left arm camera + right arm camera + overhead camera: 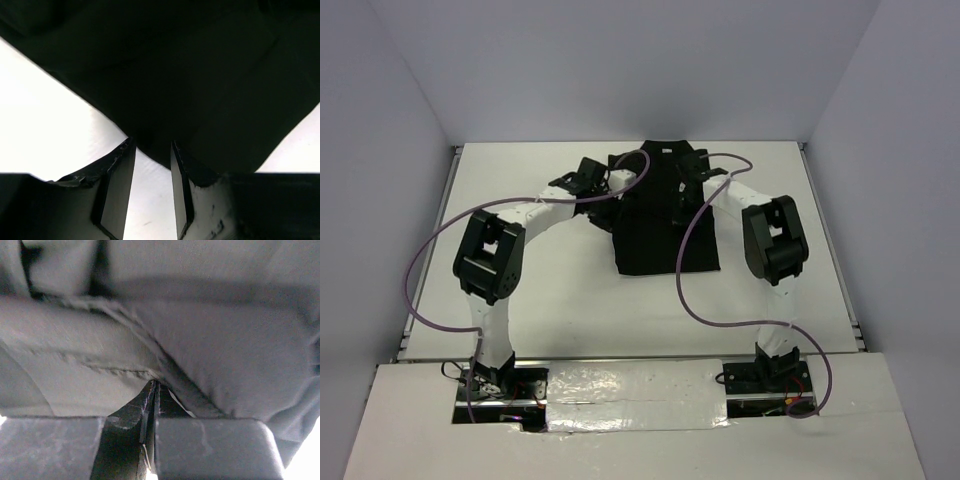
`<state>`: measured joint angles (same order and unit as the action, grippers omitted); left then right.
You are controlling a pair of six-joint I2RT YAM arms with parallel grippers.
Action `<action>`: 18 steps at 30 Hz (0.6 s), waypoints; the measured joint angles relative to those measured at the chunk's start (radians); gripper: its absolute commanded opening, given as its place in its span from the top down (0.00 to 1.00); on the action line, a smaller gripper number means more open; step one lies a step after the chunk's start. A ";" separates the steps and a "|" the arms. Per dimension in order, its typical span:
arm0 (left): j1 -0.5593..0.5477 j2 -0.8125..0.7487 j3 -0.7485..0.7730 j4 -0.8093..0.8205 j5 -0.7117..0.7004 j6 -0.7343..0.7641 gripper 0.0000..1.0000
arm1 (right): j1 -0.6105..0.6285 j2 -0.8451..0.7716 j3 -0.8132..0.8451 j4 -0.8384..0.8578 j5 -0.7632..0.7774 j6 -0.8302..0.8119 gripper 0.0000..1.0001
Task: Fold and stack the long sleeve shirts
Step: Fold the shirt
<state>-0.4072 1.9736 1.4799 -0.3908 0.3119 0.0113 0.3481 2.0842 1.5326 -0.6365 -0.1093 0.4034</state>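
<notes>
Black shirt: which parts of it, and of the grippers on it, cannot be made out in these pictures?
- Top view: the shirt is one flat black, so its sleeves and folds do not show.
- Right wrist view: bunched cloth lies against the tips of the shut right gripper; whether cloth is pinched is unclear.
- Left wrist view: the picture's edges cut off the shirt, so which part lies at the open left gripper cannot be told.

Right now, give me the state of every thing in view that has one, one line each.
long sleeve shirt: lying on the table, folded into a narrow block, no sleeves spread out.
left gripper: open, a shirt edge at its tips.
right gripper: shut, tips against a shirt seam; whether cloth is pinched cannot be told.
</notes>
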 measured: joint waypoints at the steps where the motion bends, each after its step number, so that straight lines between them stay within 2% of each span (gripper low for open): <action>1: -0.008 0.000 -0.008 0.002 0.000 -0.008 0.53 | 0.000 0.005 0.016 -0.007 0.015 0.000 1.00; 11: -0.021 0.004 -0.033 0.003 -0.023 -0.017 0.53 | -0.005 0.120 0.325 -0.047 0.196 -0.018 1.00; 18: -0.020 0.004 -0.033 0.000 -0.047 0.018 0.53 | -0.030 0.291 0.719 -0.107 0.273 -0.059 1.00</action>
<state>-0.4271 1.9778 1.4471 -0.3912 0.2653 0.0288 0.3180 2.3749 2.2520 -0.7433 0.1638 0.3447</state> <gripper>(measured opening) 0.468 0.008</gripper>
